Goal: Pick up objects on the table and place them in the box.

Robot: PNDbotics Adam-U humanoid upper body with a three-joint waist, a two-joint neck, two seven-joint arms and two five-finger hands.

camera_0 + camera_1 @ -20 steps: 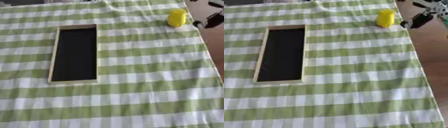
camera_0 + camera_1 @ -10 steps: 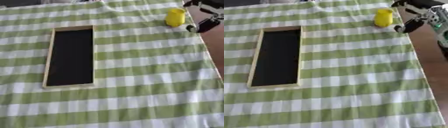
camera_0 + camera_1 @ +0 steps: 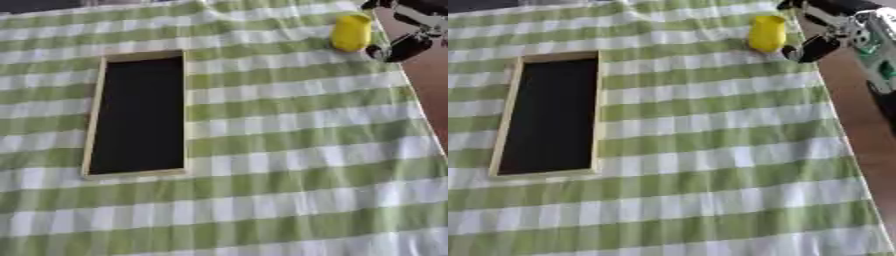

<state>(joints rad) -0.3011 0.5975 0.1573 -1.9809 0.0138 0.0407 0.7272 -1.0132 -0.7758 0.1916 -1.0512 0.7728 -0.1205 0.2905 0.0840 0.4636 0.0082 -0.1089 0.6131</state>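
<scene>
Table [image 3: 289, 150] is covered by a green-and-white checked cloth, seen askew. Box [image 3: 140, 114] lies on the left half: long, shallow, pale wood rim, black interior, long axis running near to far, nothing seen inside. Yellow object [image 3: 766, 33] stands at the far right, near the cloth edge, well apart from the box: small, rounded, plain bright yellow, upright, blurred, finer detail not readable. Right hand [image 3: 826, 31] is seen at the far right corner, just beside the yellow object on its right; contact can't be confirmed. Fingers spread wide around the object's side, nothing held. Left hand not visible.
</scene>
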